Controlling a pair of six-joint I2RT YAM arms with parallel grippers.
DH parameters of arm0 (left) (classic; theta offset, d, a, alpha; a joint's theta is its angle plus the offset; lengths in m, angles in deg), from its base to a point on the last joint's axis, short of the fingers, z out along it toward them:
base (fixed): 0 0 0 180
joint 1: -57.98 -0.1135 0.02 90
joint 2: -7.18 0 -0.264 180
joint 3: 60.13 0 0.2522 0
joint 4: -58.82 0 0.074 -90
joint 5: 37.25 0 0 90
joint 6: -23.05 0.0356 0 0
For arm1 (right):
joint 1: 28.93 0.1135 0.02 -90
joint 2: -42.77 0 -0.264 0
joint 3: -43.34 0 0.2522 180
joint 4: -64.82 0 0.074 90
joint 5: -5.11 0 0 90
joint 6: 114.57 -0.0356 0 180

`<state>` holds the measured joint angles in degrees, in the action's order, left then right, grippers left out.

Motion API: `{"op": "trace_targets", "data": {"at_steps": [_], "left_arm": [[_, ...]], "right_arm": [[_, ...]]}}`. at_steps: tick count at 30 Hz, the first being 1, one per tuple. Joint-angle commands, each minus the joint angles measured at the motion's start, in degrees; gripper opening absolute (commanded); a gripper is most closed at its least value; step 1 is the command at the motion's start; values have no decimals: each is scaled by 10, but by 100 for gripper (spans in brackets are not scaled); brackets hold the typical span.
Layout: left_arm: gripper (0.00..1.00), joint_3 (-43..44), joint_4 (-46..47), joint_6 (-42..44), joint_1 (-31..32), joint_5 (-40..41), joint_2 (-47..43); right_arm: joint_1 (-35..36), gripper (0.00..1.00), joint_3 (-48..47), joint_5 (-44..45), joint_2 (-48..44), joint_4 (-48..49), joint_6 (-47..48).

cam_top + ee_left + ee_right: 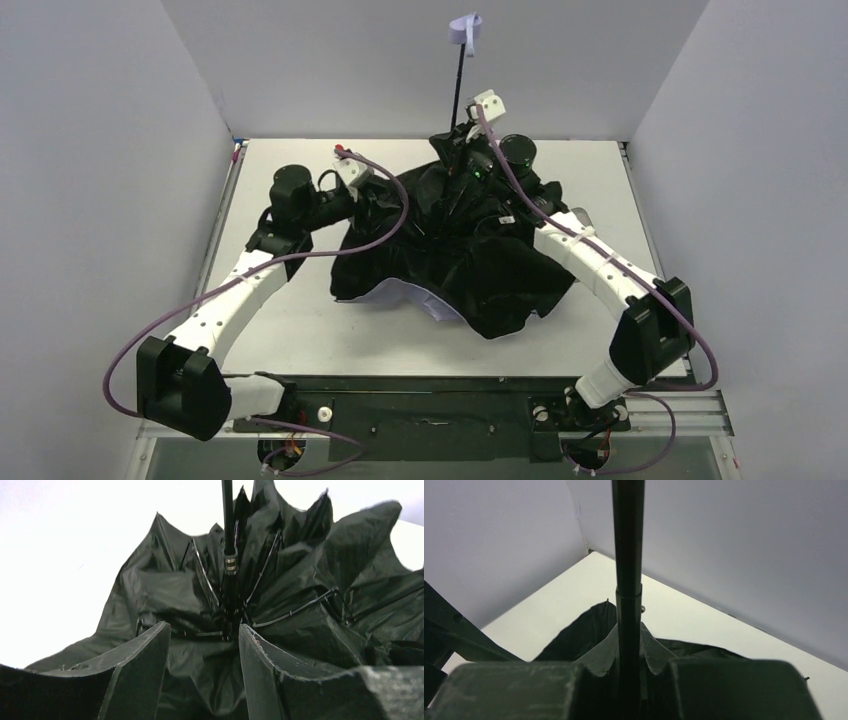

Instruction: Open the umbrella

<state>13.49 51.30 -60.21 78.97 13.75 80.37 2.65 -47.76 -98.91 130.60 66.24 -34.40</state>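
- White walls point(100, 150) close the work place on the left, on the far side and on the right; they are plain and pale grey.
- Between them lies a white table point(290, 330) with a matte top. A black rail point(430, 400) runs along its near edge, where both arms are bolted.
- The umbrella point(450, 250) sits near the middle of the table, a little toward the far side. Its canopy is down and partly spread, and the black lining faces up in loose folds.
- A strip of pale lavender-white fabric point(410, 297) shows under the near edge of the canopy and touches the table.
- The thin black shaft point(458, 90) stands almost upright, with the lavender handle point(466, 28) at its top, in front of the far wall.
- The right gripper point(629, 680) is clamped on the shaft, low, just above the canopy.
- The left gripper point(205, 650) is at the left side of the canopy. Its fingers point(140, 665) stand apart and hold nothing; beyond them the ribs point(295, 611) are visible.
- Purple cables point(390, 215) run along both arms.
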Motion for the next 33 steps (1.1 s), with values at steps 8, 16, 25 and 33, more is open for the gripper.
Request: {"op": "trace_targets", "data": {"at_steps": [8,16,25,33], "left_arm": [[55,-87,-31,32,-37,69,-14],[59,-68,-61,10,-60,86,39],[61,-72,-53,-12,-62,82,53],[48,-34,-31,-68,-58,63,103]], "right_arm": [[37,0,45,-5,76,232,30],[16,68,107,-66,36,125,63],[-36,77,128,-97,-85,-94,46],[-78,37,122,-89,-66,-202,-31]]}}
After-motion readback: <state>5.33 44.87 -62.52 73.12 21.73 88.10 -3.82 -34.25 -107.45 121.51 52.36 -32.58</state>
